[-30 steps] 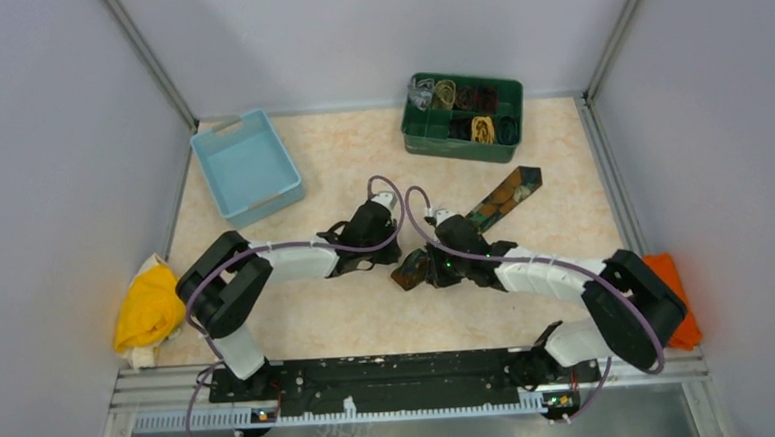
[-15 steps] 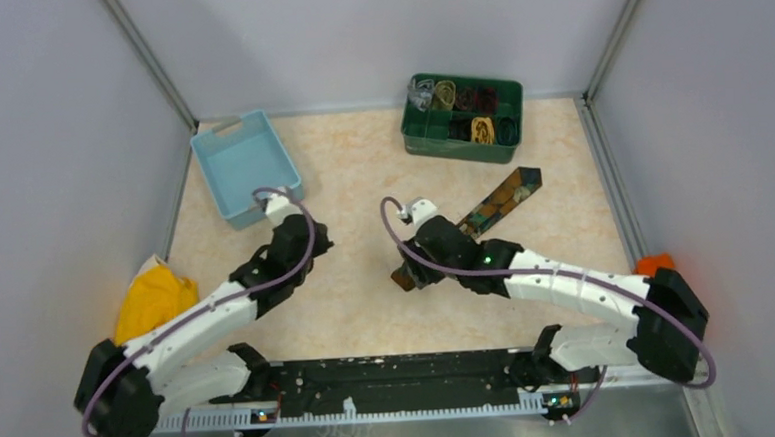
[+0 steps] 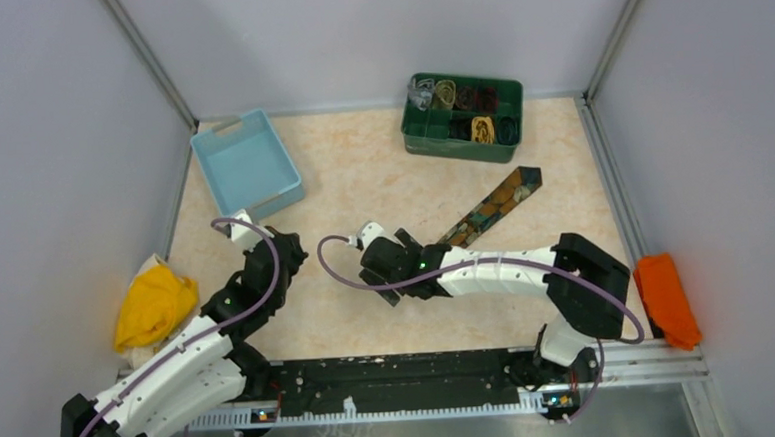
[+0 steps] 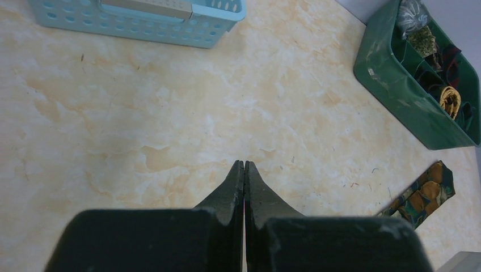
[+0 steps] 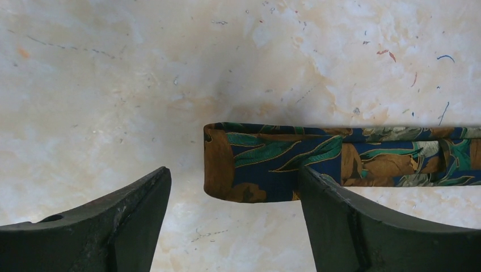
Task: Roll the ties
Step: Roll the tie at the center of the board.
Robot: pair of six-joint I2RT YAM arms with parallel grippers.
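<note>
One of the ties, dark blue-brown with green leaves and gold patches (image 5: 272,161), lies flat on the table with its near end folded over. My right gripper (image 5: 233,170) is open and straddles that folded end without touching it. From above, the tie (image 3: 493,205) runs diagonally to the far right, its near end hidden under the right gripper (image 3: 387,277). My left gripper (image 4: 244,162) is shut and empty, hovering over bare table near the left gripper's spot (image 3: 291,248) by the blue bin. The tie's wide tip (image 4: 422,195) shows in the left wrist view.
A green bin (image 3: 460,147) at the back holds several rolled ties (image 3: 482,128). A light blue bin (image 3: 248,166) stands at the back left. A yellow cloth (image 3: 153,306) lies at the left edge and an orange cloth (image 3: 665,299) at the right edge.
My right gripper has opened, let go of the tie's folded end and slid left. The left arm has pulled back to the left, away from the tie.
</note>
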